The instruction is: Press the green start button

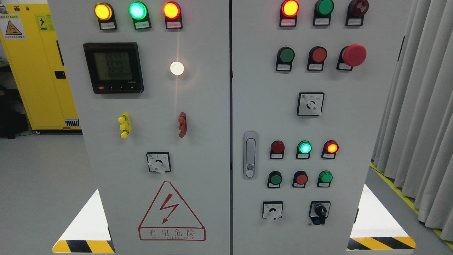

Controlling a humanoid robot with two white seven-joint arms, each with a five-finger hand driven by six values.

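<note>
A grey electrical cabinet [212, 141] with two doors fills the head view. On the right door, a green push button [286, 55] sits in the upper row, left of a red button [319, 55] and a red mushroom stop [354, 55]. Lower down are two more green buttons [275, 179] [325, 176] either side of a red one [301, 179]. Above them a green lamp [304, 147] is lit. Neither of my hands nor arms is in view.
The left door carries a meter display [113, 67], lit lamps, a rotary switch [158, 163] and a warning triangle [171, 212]. A door handle [250, 154] sits at the right door's left edge. A yellow cabinet [32, 67] stands at the left, curtains [421, 106] at the right.
</note>
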